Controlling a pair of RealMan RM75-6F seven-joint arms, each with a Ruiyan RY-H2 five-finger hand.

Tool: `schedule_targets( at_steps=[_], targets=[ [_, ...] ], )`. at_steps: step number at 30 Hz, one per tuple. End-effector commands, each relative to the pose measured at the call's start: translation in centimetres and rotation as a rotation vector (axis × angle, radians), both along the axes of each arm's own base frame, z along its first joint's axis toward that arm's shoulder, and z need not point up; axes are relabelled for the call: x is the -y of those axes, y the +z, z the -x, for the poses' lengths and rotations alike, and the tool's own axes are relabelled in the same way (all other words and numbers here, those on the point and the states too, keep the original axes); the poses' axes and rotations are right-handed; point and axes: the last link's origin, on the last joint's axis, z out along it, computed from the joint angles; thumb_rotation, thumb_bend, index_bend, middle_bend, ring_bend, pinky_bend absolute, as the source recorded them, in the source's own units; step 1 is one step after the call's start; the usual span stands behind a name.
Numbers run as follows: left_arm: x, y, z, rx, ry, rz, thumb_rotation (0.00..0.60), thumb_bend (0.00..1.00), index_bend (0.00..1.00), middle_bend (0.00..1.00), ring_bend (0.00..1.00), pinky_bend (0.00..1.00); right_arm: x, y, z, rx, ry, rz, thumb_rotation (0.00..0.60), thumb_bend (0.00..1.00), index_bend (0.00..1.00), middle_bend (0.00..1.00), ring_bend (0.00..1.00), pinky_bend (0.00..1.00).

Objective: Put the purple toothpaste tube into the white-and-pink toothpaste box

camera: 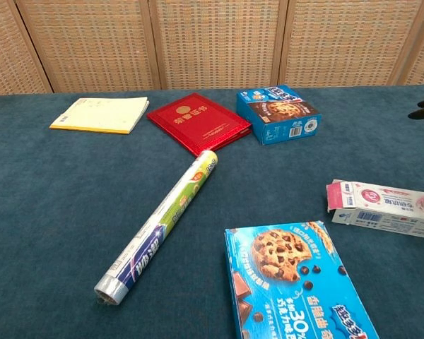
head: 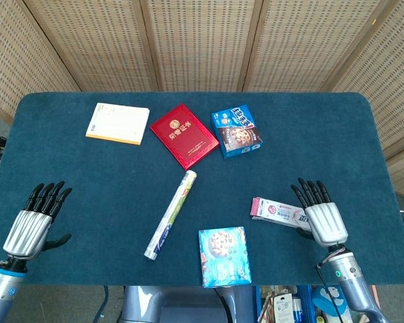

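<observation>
Lying flat at the near edge of the bench [head: 323,134], about 6 o'clock from centre, is a light-blue chocolate-chip cookie box [head: 223,256]. Left robot hand [head: 32,224] hovers at 8 o'clock over the near left corner, fingers straight and spread, thumb out to the side, holding nothing. Right robot hand [head: 321,217] sits at 4 o'clock, fingers straight and apart, nothing in its grasp; head view shows its thumb side just beside the white-and-pink toothpaste box [head: 278,212], contact cannot be told. That box lies on its side on the blue cloth, open flap end toward 9 o'clock; chest view shows it [camera: 383,209] resting alone on the bench. No purple toothpaste tube can be made out separately; whether it is in the box cannot be told. Near centre, a long roll of cling wrap [head: 171,214] lies on a 7-to-1 o'clock diagonal. Further back: dark-blue cookie box [head: 236,131] at 1 o'clock, red booklet [head: 184,135] at 12 o'clock, yellow-edged notepad [head: 118,123] at 11 o'clock. Woven screen panels [head: 202,40] stand behind.
</observation>
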Motion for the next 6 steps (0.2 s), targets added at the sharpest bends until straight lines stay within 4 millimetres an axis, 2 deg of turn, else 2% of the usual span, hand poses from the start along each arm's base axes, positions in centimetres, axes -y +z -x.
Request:
schedule_targets(
  at_steps=[1, 6],
  targets=[
    [1.3, 0.0, 1.1, -0.035, 0.030, -0.014, 0.600, 0.14, 0.00, 0.00, 0.00, 0.00, -1.4, 0.7, 1.3, -0.030, -0.001, 0.017, 0.600, 0.18, 0.00, 0.00, 0.00, 0.00],
    [2.5, 0.2, 2.0, -0.036, 0.042, -0.033, 0.600, 0.14, 0.00, 0.00, 0.00, 0.00, -2.4, 1.8, 2.6, -0.016, -0.025, 0.052, 0.600, 0.18, 0.00, 0.00, 0.00, 0.00]
  ],
)
